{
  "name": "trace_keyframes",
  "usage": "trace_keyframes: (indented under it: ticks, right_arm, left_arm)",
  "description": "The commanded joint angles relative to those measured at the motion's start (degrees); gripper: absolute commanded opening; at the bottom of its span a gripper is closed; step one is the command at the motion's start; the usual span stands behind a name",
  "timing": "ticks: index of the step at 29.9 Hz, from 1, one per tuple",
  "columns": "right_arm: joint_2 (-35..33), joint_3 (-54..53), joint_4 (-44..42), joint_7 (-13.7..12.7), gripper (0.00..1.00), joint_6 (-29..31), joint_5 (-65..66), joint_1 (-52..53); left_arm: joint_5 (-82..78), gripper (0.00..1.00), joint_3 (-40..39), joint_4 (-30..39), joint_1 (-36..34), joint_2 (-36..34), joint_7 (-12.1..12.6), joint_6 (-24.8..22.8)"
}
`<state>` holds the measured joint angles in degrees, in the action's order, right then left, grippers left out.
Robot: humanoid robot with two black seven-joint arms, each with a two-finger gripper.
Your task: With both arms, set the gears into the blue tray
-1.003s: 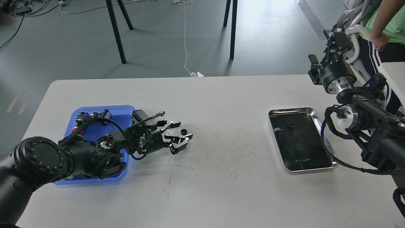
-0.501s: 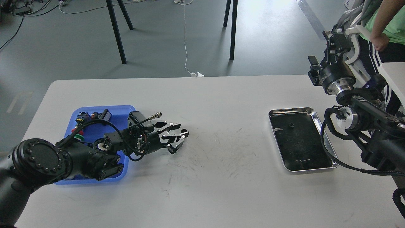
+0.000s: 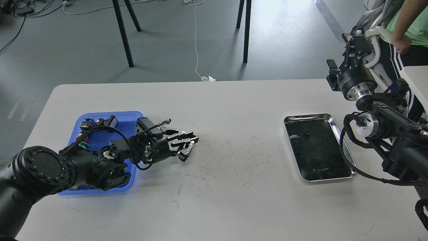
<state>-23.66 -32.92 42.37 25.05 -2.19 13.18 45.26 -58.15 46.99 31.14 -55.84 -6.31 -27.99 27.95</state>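
Observation:
My left gripper point(image 3: 191, 141) lies low over the table just right of the blue tray point(image 3: 128, 116), its fingers drawn together on a small black gear point(image 3: 195, 138) at their tips. A second gear point(image 3: 306, 133) rests in the upper part of the metal tray's black lining. My right gripper point(image 3: 344, 57) is raised at the far right beyond the table's back edge, well above and behind that tray. It is seen from the side, pointing level, and its two black fingers can be told apart.
The shiny metal tray point(image 3: 347, 157) sits at the right of the white table. Colourful push-button switches point(image 3: 84, 137) and black parts lie in the blue tray, partly hidden by my left arm. A person point(image 3: 406, 30) stands at the far right.
My left gripper's fingers went from spread wide around the gear on the table to closed on it. The right arm stayed nearly still.

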Motion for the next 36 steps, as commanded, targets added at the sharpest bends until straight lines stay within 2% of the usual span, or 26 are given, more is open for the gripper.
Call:
trace_keyframes:
  ticks: [1, 11, 18, 23, 30, 36]
  right_arm:
    - [0.02, 0.92, -0.1, 0.0, 0.94, -0.01, 0.01, 0.09]
    - [0.02, 1.01, -0.1, 0.0, 0.94, -0.01, 0.01, 0.09]
    - [0.02, 1.01, -0.01, 0.0, 0.94, -0.01, 0.01, 0.35]
    - [0.1, 1.01, 0.08, 0.0, 0.94, -0.01, -0.08, 0.44]
    - [0.19, 1.01, 0.08, 0.0, 0.94, -0.01, -0.08, 0.7]
    - [0.63, 1.1, 0.08, 0.0, 0.94, -0.01, -0.08, 0.79]
  left_arm:
    - [0.75, 0.24, -0.23, -0.2, -0.32, -0.28, -0.01, 0.05]
    - [1.28, 0.23, -4.36, -0.2, -2.78, -1.07, -0.01, 0.05]
    - [0.58, 0.24, -3.84, 1.29, -4.27, -11.25, -0.01, 0.05]
    - [0.23, 0.25, -3.92, 7.61, -4.36, -20.39, -0.01, 0.05]
    - [-5.48, 0.26, -4.27, 10.43, -3.75, -30.59, -0.01, 0.05]
    - [-5.93, 0.26, -5.59, 20.97, -3.66, -36.48, -0.01, 0.05]
